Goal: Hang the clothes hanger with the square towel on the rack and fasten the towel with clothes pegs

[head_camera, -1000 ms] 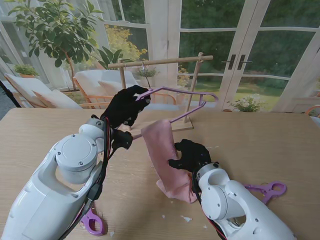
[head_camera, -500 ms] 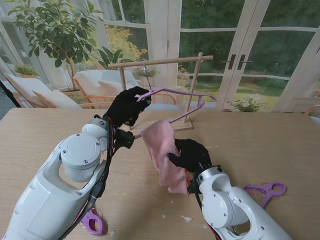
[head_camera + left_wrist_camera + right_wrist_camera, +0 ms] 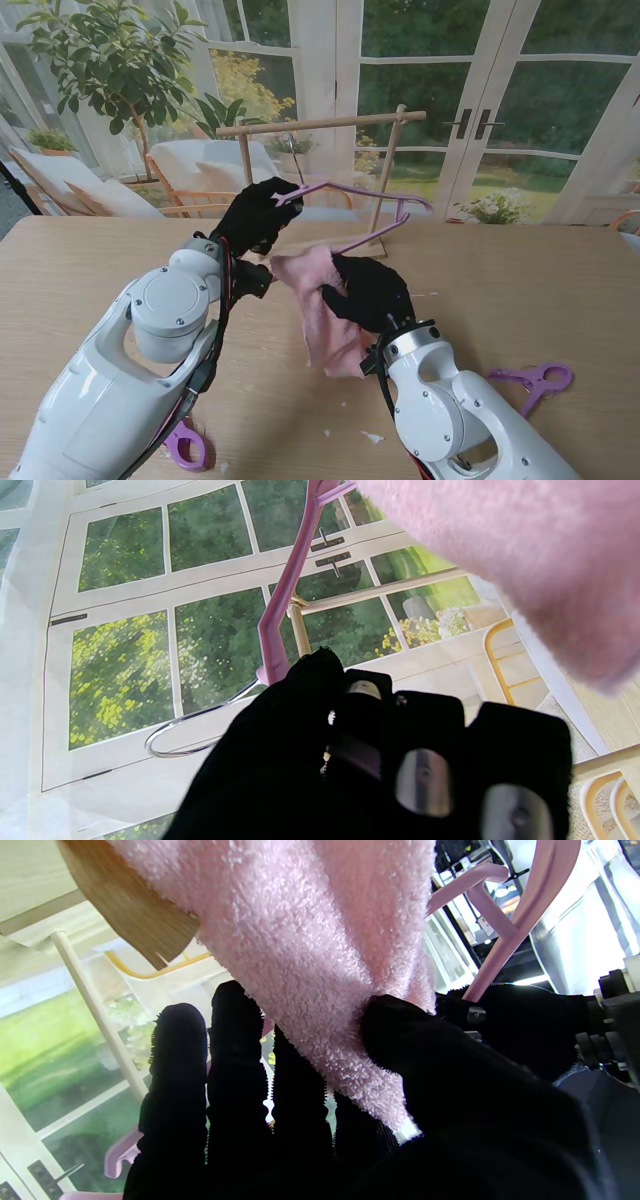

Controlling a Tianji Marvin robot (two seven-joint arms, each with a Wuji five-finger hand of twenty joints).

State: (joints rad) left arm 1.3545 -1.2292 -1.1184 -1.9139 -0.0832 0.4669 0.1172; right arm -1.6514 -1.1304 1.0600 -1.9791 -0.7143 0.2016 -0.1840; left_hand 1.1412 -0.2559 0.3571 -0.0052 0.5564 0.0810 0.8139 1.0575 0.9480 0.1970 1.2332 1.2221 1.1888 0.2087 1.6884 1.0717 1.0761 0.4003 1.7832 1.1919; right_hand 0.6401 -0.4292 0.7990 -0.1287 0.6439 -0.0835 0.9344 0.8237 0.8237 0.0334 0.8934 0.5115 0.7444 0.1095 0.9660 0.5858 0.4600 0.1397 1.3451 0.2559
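Observation:
My left hand is shut on the neck of the pink hanger, holding it up just in front of the wooden rack. The hanger's metal hook is free, off the rack bar. A pink square towel drapes over the hanger's lower bar. My right hand is shut on the towel; in the right wrist view the thumb and fingers pinch the towel. One purple peg lies on the table to my right, another peg near my left arm.
The rack's base stands on the wooden table at the far middle. Small white scraps lie near me. Glass doors, a plant and chairs are behind the table.
My right hand has moved up and away from me, gathering the towel's hanging part off the table toward the hanger. My left hand has held the hanger nearly still.

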